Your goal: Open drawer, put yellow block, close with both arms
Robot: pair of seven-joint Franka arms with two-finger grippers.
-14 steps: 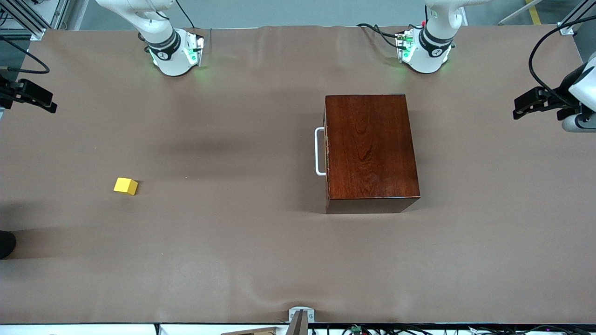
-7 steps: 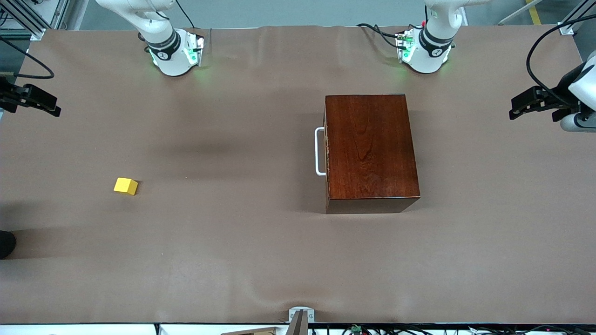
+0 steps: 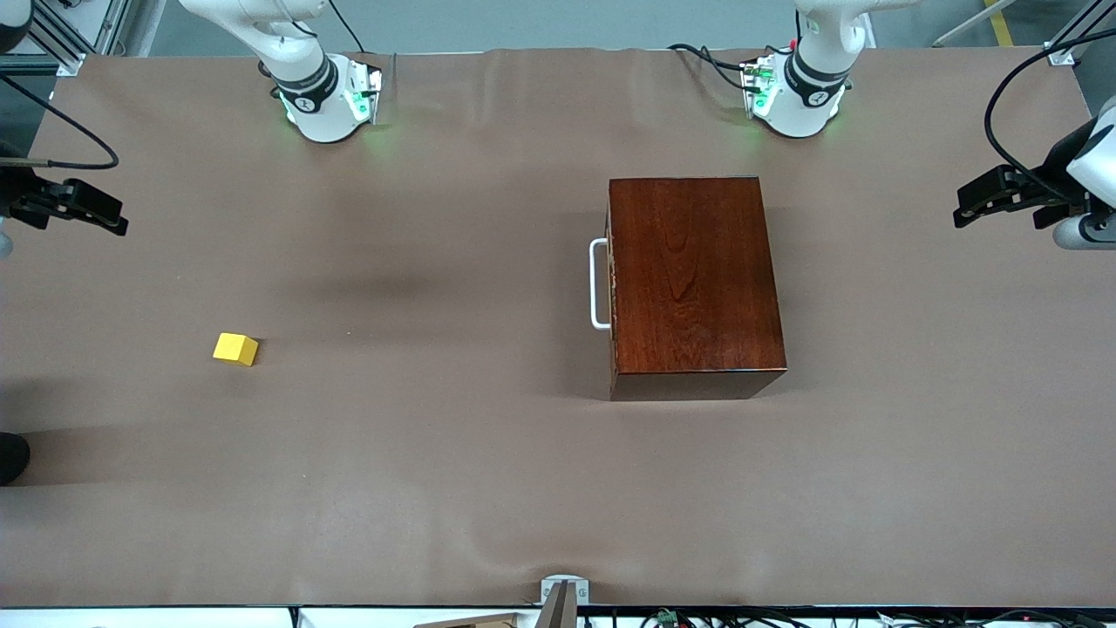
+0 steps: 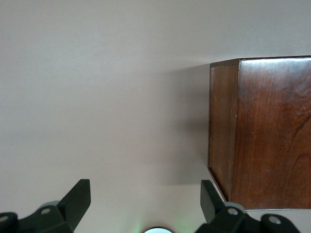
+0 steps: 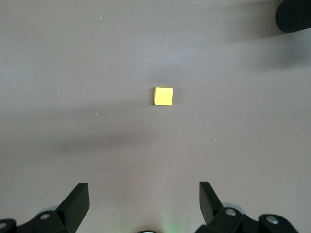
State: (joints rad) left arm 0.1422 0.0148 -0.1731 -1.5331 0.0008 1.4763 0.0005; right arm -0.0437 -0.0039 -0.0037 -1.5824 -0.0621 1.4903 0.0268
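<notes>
The mahogany box stands on the table in front of the left arm's base. Its drawer is shut, and the white handle faces the right arm's end. The yellow block lies alone on the table toward the right arm's end. My right gripper is open and empty over the table's edge at that end. In the right wrist view the block lies below the open gripper. My left gripper is open and empty over the left arm's end. The left wrist view shows a corner of the box beside the gripper.
The brown table cover is bare around the block and the box. A dark round object sits at the table's edge at the right arm's end; it also shows in the right wrist view. A small bracket sits at the edge nearest the front camera.
My right gripper has lowered slightly at the right arm's end. My left gripper has shifted slightly inward. The block and the box have not moved.
</notes>
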